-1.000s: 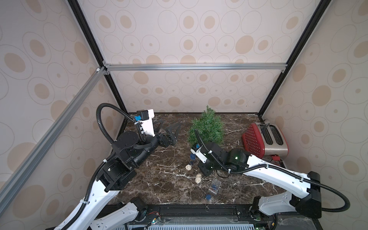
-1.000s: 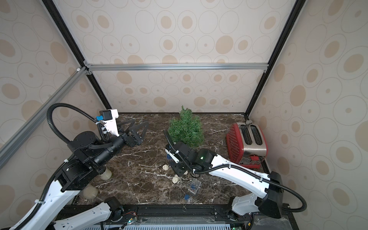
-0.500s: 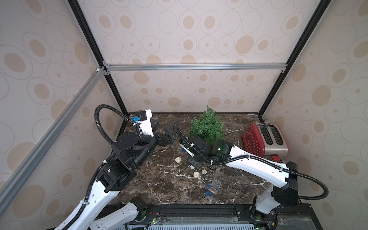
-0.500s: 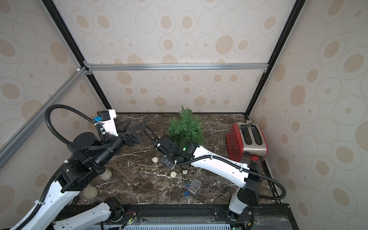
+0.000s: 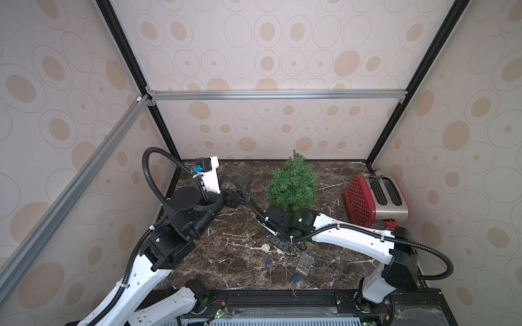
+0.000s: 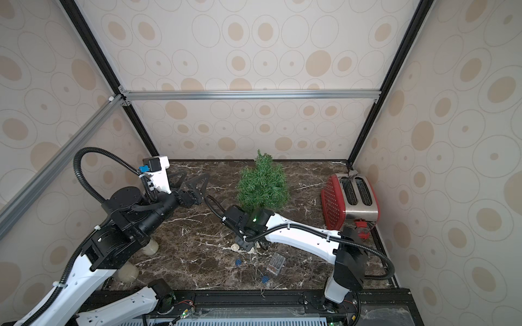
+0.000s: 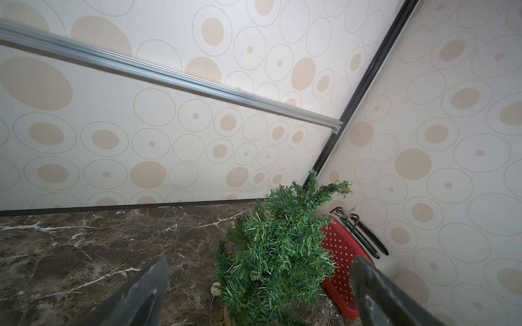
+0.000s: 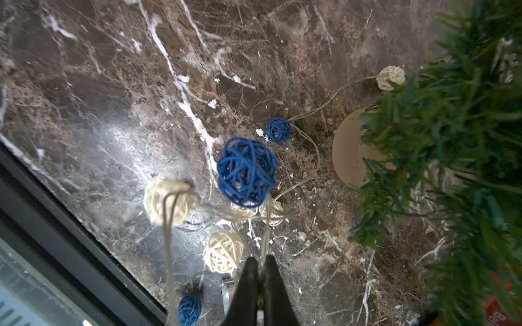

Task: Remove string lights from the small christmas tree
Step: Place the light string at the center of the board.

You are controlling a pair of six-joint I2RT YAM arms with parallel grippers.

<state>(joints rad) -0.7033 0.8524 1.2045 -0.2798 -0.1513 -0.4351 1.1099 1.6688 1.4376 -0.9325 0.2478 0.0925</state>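
Lead: Marble tabletop (image 5: 226,248) inside the dotted-wallpaper box, what's sitting where?

Arm: small christmas tree (image 5: 292,183) is standing upright toward the back in its tan pot (image 8: 348,149). Red toaster (image 5: 377,200) is sitting by the side wall, well apart. string lights (image 8: 224,251) are mostly lying on the tabletop in front of the tree, with the clear battery box (image 5: 305,262) near the front edge.

Lead: Hands?

Arm: My right hand (image 8: 261,261) is pinching the thin wire, fingertips closed right down on it. Blue ball (image 8: 245,172) and a blurred cream ball (image 8: 169,200) are hanging from that wire, off the surface by the look of it. My left hand (image 5: 234,179) is hovering wide open and empty, near the tree but apart from it, aimed at it.

Lead: Anything left on the tree?

Arm: Last cream ball (image 8: 390,77) is sitting against the lowest branches, its wire running back across the tabletop. Can't tell if it's snagged or just touching. Something pale deeper in the needles is too blurred to call.

Lead: Step?

Arm: I'm judging this as late in the unwinding. Most of the strand is off, and that end is pending. Next move is calling for a slow draw of the wire away from the trunk, toward the front, while watching that ball. If the tree is tipping, my left hand should be closing on the upper branches to steady it.
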